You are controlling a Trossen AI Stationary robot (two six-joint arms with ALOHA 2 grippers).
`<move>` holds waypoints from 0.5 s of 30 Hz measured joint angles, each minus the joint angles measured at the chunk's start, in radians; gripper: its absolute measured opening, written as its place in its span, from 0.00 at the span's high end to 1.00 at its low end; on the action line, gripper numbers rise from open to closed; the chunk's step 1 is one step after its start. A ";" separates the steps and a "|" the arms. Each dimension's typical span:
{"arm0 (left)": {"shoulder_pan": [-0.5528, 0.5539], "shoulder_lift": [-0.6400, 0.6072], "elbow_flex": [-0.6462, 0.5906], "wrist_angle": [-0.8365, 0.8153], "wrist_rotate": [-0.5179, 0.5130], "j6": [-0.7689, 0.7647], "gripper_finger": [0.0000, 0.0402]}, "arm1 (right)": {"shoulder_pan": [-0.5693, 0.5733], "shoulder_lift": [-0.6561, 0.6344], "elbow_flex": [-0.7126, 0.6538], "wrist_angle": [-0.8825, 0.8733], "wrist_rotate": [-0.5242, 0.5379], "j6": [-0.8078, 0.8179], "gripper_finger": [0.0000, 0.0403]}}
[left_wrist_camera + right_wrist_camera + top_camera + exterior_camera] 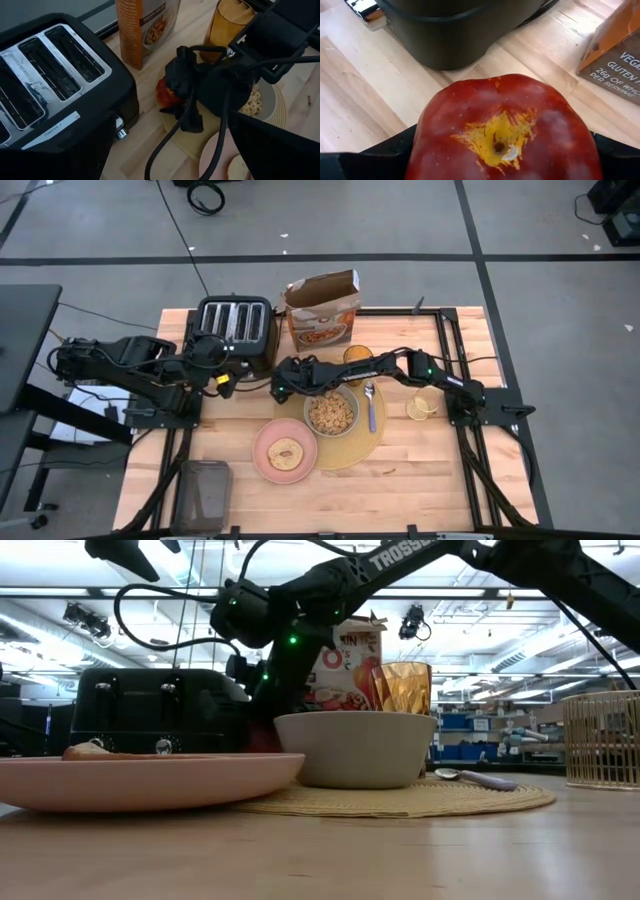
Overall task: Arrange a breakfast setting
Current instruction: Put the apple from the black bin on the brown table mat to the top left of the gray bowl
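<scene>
Here the right gripper (283, 386) is open around the round red-yellow apple (505, 135) beside the black toaster (235, 328). Best close on it gently, then lift. The left gripper (222, 380) waits wide.

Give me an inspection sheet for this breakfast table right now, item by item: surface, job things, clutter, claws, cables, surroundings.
Surface: wooden table, dry.
Job's things: tan placemat under grey bowl of cereal; spoon beside bowl on the mat; pink plate with toast round; amber glass behind bowl; apple low beside the toaster.
Clutter: black toaster, cereal box, wire basket, dark tray.
Claws: right claw open around the apple; left claw open, empty, by the toaster.
Cables: black cables along the right arm.
Surroundings: grey taped floor, shelving behind; no people seen.
</scene>
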 joint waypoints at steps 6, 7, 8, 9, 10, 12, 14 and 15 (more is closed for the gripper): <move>0.000 0.000 0.000 0.000 -0.005 0.000 0.03 | -0.011 0.003 -0.002 -0.015 -0.062 -0.003 0.11; 0.000 0.000 0.000 0.000 -0.005 0.000 0.03 | -0.010 0.003 -0.002 -0.012 -0.062 -0.003 0.11; 0.000 0.000 0.000 0.000 -0.005 0.000 0.03 | -0.008 0.002 -0.002 -0.008 -0.065 -0.004 0.11; 0.000 0.000 0.000 0.000 -0.005 0.000 0.03 | -0.008 0.002 -0.001 -0.006 -0.072 -0.009 0.11; 0.000 0.000 0.000 0.000 -0.005 0.000 0.03 | -0.008 0.002 0.000 -0.007 -0.077 -0.011 0.11; 0.000 0.000 0.000 0.000 -0.005 0.000 0.03 | -0.008 0.002 0.002 -0.005 -0.080 -0.025 0.11; 0.000 0.000 0.000 0.001 -0.006 0.000 0.03 | -0.008 0.002 0.004 0.008 -0.081 -0.028 0.11; 0.000 0.000 0.000 0.000 -0.006 0.000 0.03 | -0.008 0.002 0.004 0.008 -0.077 -0.028 0.11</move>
